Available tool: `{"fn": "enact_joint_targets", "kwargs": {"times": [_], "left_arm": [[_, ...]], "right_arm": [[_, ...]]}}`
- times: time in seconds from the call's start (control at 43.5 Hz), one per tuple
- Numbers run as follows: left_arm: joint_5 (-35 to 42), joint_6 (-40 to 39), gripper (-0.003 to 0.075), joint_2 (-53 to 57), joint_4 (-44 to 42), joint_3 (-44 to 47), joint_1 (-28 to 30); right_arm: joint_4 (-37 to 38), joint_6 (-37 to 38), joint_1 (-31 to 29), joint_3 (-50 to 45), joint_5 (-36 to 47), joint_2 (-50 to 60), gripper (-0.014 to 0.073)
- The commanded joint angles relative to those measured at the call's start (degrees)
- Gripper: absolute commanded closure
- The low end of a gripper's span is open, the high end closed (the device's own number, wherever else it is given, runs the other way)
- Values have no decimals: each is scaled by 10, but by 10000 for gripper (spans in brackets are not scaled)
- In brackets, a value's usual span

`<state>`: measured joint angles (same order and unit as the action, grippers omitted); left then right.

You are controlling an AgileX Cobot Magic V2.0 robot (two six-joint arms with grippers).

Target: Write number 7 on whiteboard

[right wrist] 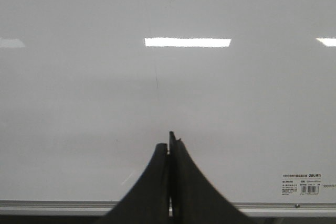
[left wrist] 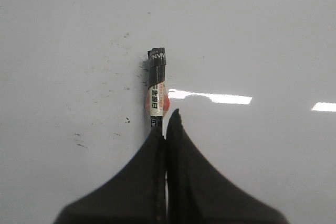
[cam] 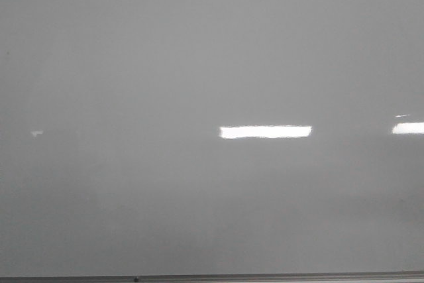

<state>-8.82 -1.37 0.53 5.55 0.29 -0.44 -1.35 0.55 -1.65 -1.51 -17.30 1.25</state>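
**Marker not yet gripped, board unmarked**

The left gripper (left wrist: 167, 124) is clenched empty near a marker (left wrist: 157, 85) on the whiteboard (left wrist: 252, 35); the right gripper (right wrist: 169, 142) is pinched closed, empty. No number 7 is visible — writing has yet to start. Next, I judge: open the left gripper and reach for the marker.

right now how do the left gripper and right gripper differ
The left gripper is shut, empty, near a marker; the right gripper is shut with nothing between its fingers. The left gripper hangs over a smudged part of the whiteboard; the right gripper sits near the frame strip and a barcode label. Both have black fingers pressed together.
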Motion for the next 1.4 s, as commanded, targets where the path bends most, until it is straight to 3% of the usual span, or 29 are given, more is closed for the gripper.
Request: {"fn": "enact_joint_targets", "kwargs": {"times": [0.0,0.276,0.528,1.011,1.148,1.378], "left_arm": [[55,-5,741,7,5,10,-4],[102,-5,741,7,6,-3,-4],[108,-4,741,-10,-50,-126,-4],[-62,-4,741,-196,-60,-397,-4],[-116,-4,741,-247,-60,-415,-4],[-201,-4,741,-314,-56,-414,-4]], "right_arm": [[7,-5,-2,1,57,4,660],[-5,-5,-2,13,91,4,660],[-17,-5,-2,117,54,3,660],[-8,-5,-2,342,-92,-153,660],[-3,-5,-2,375,-135,-220,660],[2,-5,-2,376,-138,-304,660]]}}
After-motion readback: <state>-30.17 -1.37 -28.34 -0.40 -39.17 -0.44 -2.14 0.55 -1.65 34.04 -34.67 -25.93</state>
